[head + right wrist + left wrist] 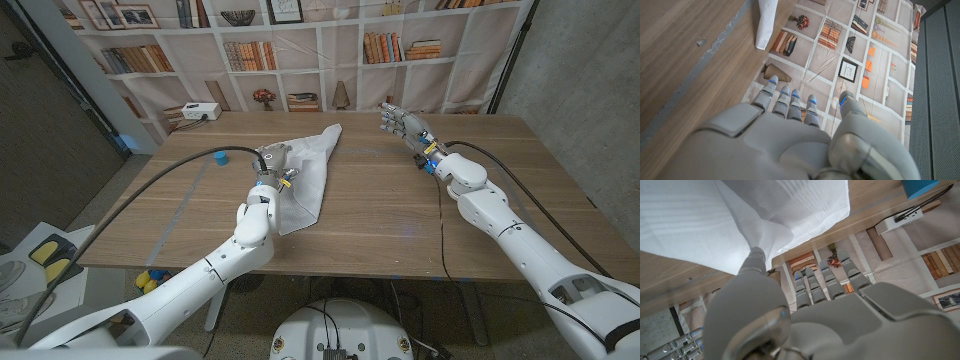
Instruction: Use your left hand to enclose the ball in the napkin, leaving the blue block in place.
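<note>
The left hand [272,160] is letting go of the white cloth napkin [305,175], lying mid wooden tabletop [380,210]; the ball is hidden. A small blue block [219,157] is sitting just left. The right hand [403,124] is hovering open, far right, holding nothing.

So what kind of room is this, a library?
Probably a lab or test room, not a library: the bookshelves look printed on a hanging backdrop, beside bare concrete walls, with a plain wooden table for the robot.

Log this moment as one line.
left hand: on napkin | ball: hidden | blue block: on table | right hand: open, idle
</note>
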`<state>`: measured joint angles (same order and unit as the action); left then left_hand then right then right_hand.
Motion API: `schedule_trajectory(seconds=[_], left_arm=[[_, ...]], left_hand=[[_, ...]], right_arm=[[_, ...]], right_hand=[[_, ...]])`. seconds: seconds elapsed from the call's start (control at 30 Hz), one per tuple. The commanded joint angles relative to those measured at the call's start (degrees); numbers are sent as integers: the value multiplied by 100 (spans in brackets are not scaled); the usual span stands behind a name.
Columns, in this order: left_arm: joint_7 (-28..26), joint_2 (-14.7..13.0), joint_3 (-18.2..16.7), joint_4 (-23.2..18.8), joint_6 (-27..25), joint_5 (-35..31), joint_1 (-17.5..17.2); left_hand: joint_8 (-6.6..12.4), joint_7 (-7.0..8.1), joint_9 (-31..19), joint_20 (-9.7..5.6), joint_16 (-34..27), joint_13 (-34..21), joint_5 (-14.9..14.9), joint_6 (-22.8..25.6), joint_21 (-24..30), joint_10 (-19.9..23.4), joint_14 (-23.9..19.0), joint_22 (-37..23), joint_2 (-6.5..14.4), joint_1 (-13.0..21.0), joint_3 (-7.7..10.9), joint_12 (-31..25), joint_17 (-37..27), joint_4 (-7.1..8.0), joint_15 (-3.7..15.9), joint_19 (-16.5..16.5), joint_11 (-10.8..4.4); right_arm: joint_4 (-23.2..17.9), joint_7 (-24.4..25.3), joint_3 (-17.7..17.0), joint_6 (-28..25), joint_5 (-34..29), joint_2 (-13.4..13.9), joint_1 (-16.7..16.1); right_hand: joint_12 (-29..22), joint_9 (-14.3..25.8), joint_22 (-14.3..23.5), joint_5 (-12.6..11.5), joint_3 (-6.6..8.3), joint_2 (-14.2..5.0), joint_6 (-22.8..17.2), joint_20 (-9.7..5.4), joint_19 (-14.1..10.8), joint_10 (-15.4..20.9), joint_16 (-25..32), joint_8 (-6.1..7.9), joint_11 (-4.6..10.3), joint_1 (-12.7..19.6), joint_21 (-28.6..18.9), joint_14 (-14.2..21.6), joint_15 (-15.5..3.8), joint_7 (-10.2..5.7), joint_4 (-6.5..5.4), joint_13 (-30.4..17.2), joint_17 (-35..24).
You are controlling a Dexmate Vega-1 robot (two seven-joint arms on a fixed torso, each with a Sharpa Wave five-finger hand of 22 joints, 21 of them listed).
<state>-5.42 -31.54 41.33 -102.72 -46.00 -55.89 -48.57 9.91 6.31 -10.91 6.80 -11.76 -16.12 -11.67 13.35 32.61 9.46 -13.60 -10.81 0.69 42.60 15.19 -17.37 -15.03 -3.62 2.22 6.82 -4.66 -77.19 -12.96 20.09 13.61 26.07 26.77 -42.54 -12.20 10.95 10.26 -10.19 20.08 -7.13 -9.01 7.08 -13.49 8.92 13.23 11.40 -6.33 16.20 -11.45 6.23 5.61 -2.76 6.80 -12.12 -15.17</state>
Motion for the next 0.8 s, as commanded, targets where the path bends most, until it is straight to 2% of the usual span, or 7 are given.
schedule_trajectory(seconds=[0.03, 0.3, 0.4, 0.5, 0.6, 0.7, 0.8], left_arm=[[-102, -16, -156, -221, -122, 215, -65], [-743, 280, -509, -669, -749, 279, -391], [-341, 133, -305, -849, -1273, -59, -258], [597, -210, 64, -1016, -1765, -539, 54], [1955, -618, 498, -1091, -2006, -1138, 505], [2932, -760, 769, -954, -1968, -1824, 819], [3657, -806, 827, -769, -1656, -2479, 977]], left_hand=[[27, -40, -5, 57, 9, -13, -28, -128, -49, -95, 90, -12, 57, -140, -17, 28, -30, 66, -59, -103, 53], [198, 9, 1, 85, -82, -21, 24, 285, -67, 206, -26, -26, 352, -367, 25, -93, -60, 213, -88, -104, 72], [225, 59, 2, 108, -106, -23, 60, 399, -59, 289, -69, -29, 441, -401, 60, -114, -55, 226, -89, -69, 89], [220, 74, 3, 104, -93, -23, 69, 396, -60, 268, -38, -29, 438, -393, 67, -101, -47, 210, -96, -66, 96], [208, 82, 3, 89, -50, -22, 88, 391, -86, 170, 70, -28, 409, -366, 77, -50, -28, 159, -118, -115, 71], [181, 74, 2, 106, -10, -22, 103, 351, -133, 65, 202, -27, 386, -359, 85, 6, -15, 112, -162, -211, 87], [176, 91, 2, 91, -5, -22, 105, 348, -133, 29, 223, -27, 368, -356, 83, 24, -10, 94, -153, -201, 68]], right_arm=[[195, -59, 22, 11, 19, -102, 123], [416, -189, 45, 134, 19, -185, 244], [514, -259, 53, 188, 27, -219, 298], [608, -328, 58, 259, 34, -256, 343], [680, -398, 59, 298, 56, -286, 378], [763, -476, 59, 377, 68, -309, 398], [804, -518, 37, 415, 106, -329, 385]], right_hand=[[12, 2, 10, -2, -27, 0, -37, 15, -12, 32, 17, -11, -3, -31, -30, 25, -5, -6, -9, -10, -7], [12, 2, 10, -1, -32, -4, -44, 17, -11, 32, 20, -9, 7, -44, -30, 24, 0, -2, -18, -10, -10], [11, 2, 11, -1, -34, -6, -48, 17, -13, 34, 20, -7, 3, -48, -31, 23, 0, -2, -21, -10, -11], [12, 2, 11, -1, -36, -6, -46, 18, -14, 31, 19, -8, 10, -52, -32, 20, -1, 0, -24, -10, -11], [12, 2, 11, -1, -38, -7, -48, 15, -13, 32, 22, -8, 13, -56, -31, 26, -1, -2, -26, -10, -12], [12, 2, 11, -1, -40, -9, -51, 15, -12, 34, 24, -7, 13, -61, -31, 27, -2, -1, -30, -10, -13], [11, 2, 11, -1, -41, -11, -49, 14, -13, 34, 24, -8, 13, -63, -31, 27, 0, -4, -31, -10, -13]])
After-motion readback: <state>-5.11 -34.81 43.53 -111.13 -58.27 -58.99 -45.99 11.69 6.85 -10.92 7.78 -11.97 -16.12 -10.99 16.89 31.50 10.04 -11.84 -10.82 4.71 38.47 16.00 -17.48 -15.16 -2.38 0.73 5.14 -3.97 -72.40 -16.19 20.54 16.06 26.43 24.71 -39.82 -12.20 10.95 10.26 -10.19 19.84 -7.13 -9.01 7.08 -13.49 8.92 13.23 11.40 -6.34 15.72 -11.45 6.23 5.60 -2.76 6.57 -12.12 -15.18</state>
